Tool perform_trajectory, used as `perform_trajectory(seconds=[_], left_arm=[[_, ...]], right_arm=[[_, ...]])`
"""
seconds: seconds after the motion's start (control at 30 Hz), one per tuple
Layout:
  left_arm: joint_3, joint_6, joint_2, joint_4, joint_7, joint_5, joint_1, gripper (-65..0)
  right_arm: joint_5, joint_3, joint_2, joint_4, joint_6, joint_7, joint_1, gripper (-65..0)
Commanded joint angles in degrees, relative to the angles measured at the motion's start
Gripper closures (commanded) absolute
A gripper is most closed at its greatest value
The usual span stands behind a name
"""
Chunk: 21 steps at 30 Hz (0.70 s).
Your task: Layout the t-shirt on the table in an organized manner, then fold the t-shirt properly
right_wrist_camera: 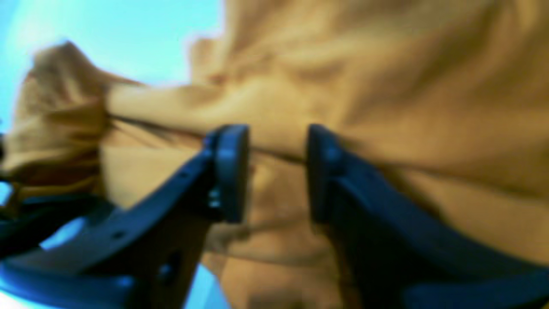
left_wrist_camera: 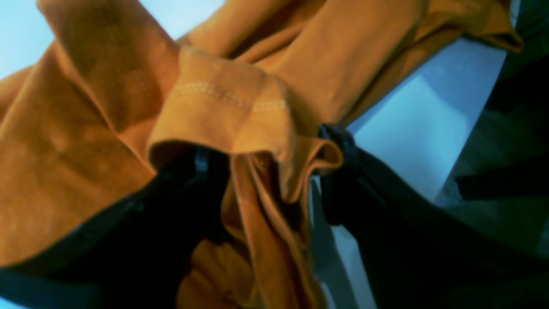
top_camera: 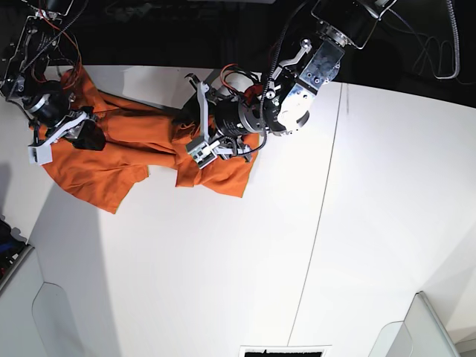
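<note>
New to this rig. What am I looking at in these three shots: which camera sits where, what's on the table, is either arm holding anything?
This is a robot with two arms working over a white table. The base view looks down from above. The other two pictures come from cameras mounted at each arm's wrist, looking out past that arm's two dark fingers.

The only item on the table is an orange t-shirt, still crumpled and bunched at the far edge, not laid flat.

The left gripper appears on the right in the base view. Its wrist view shows the jaws apart, with a hemmed fold of the t-shirt clamped between them.

The right gripper is at the shirt's other end. Its blurry wrist view shows the fingers parted, with cloth behind the gap. Only the left arm holds the shirt.
</note>
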Motion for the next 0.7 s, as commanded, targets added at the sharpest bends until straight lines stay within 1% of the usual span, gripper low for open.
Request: perform_trajectory(seconds=[0.0, 0.07, 0.13, 0.23, 0.3, 0.4, 0.47, 0.53, 0.6, 0.67], left_arm=[[-0.74, -0.2, 0.37, 0.74, 0.15, -0.26, -0.7, -32.5], [-1.75, -0.2, 0.37, 0.74, 1.4, -0.26, -0.72, -32.5], [-2.51, -0.17, 0.35, 0.74, 2.23, -0.28, -0.7, -32.5], [-2.71, -0.2, -0.13, 0.76, 2.67, -0.5, -0.68, -32.5], [-2.73, -0.2, -0.46, 0.74, 2.73, -0.5, -0.55, -32.5], [-2.73, -0.2, -0.42, 0.74, 3.3, -0.48, -0.57, -32.5], [-2.73, -0.2, -0.44, 0.74, 3.3, -0.46, -0.55, -32.5], [-2.73, -0.2, -0.44, 0.74, 3.3, -0.48, -0.55, -32.5], [-2.73, -0.17, -0.42, 0.74, 3.23, -0.48, -0.57, -32.5], [-2.73, -0.17, -0.39, 0.74, 2.71, -0.48, -0.59, -32.5]], right_arm=[[1.4, 1.01, 1.11, 3.26, 0.44, 1.6, 1.03, -28.0], [0.0, 1.81, 1.14, 6.16, 0.37, 1.57, 1.88, -30.2], [-3.48, 2.23, 1.16, 6.23, 0.09, 2.34, 3.93, -30.6], [-8.46, 2.23, 1.16, 3.45, -1.57, 5.81, 7.69, -30.6], [-10.67, 2.23, 1.49, -0.02, -1.55, 6.64, 10.93, -30.6], [-12.7, 2.23, 3.37, -7.96, -1.9, 7.65, 16.39, -30.6], [-14.21, 2.21, 5.25, -13.33, -3.06, 8.2, 19.82, -30.6], [-14.99, 2.21, 7.19, -18.27, -3.06, 8.17, 22.6, -30.6], [-15.04, 1.95, 8.66, -22.25, -2.99, 7.58, 24.13, -30.6], [-14.88, 0.61, 9.44, -24.79, -2.78, 5.92, 24.35, -30.6]])
